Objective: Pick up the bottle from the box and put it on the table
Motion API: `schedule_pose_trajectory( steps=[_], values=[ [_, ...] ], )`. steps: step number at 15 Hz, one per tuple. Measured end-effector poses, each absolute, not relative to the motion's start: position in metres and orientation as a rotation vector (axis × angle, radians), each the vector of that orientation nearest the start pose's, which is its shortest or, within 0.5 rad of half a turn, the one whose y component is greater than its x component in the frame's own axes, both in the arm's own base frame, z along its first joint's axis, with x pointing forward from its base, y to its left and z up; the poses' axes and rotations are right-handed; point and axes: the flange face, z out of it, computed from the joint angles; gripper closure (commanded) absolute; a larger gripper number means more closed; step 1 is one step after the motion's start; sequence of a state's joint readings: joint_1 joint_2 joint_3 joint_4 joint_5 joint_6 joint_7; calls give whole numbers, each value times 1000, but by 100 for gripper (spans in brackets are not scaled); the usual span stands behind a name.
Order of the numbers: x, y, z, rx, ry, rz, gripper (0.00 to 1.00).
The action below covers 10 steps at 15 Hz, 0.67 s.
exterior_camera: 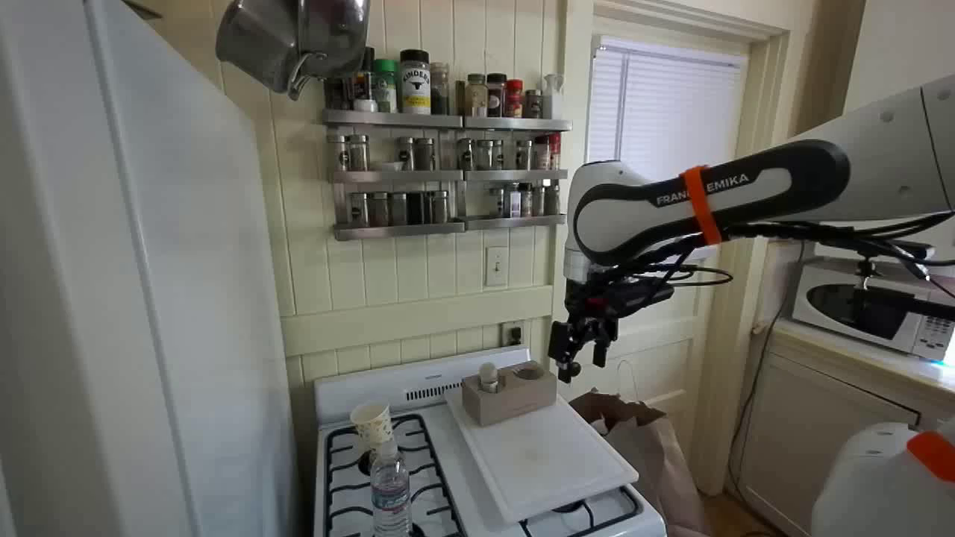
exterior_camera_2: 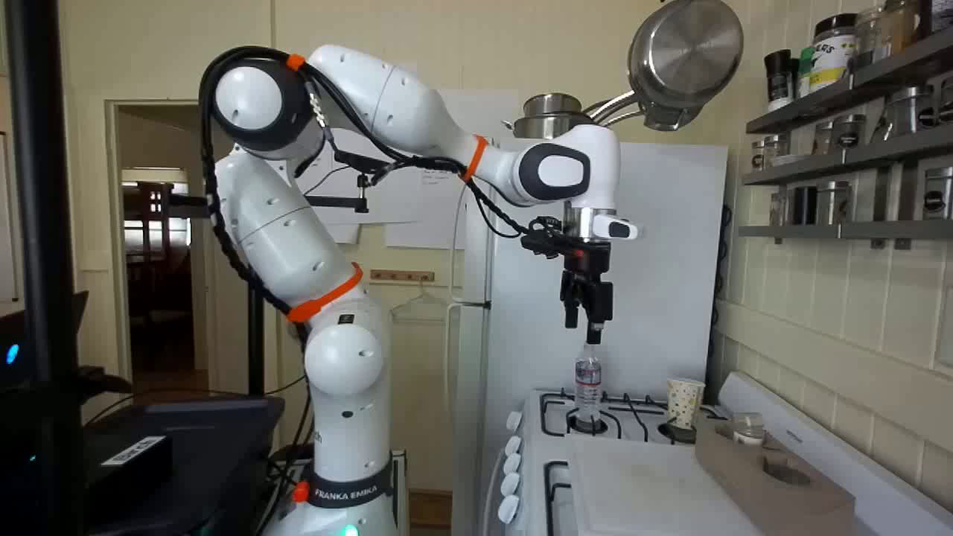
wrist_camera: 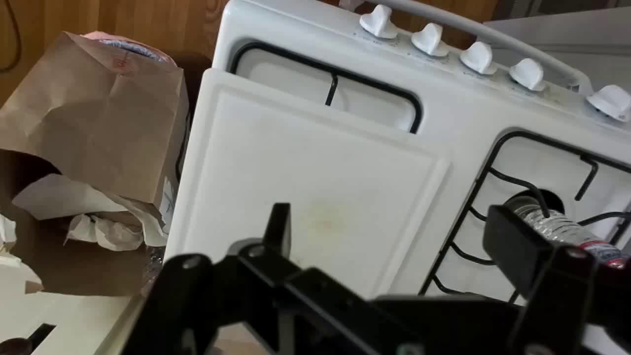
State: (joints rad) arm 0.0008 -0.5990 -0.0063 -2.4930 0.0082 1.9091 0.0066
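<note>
Your end effector (wrist_camera: 394,231) gaped wide, empty. The bottle (exterior_camera: 489,378), probably light, stiff, slick, stood in the box (exterior_camera: 515,403) along the back edge of the counter (exterior_camera: 552,470); its exposed upper sides likely suited gripping.

Bottle (exterior_camera: 489,379) in box (exterior_camera: 515,403), box on table (exterior_camera: 533,456) (rear end), stove (exterior_camera: 456,456) beneath

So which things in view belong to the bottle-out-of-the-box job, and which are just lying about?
Part of the job:
small pale bottle, sitting in the tan box
white board, apparently where it goes
gripper, open

Not part of it:
clear plastic bottle
paper cup
brown paper bag
spice jars
hanging pots
</note>
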Motion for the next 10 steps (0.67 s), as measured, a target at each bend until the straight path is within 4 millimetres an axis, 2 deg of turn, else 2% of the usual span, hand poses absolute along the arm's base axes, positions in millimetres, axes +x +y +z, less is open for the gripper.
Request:
schedule_pose_trajectory(
  steps=[4, 7, 10],
  values=[
    [370, -2, 492, -3128, 26, -29, 0],
    [376, -9, 507, -3123, 54, -81, 0],
    [376, -10, 510, -3123, 57, -90, 0]
  ],
)
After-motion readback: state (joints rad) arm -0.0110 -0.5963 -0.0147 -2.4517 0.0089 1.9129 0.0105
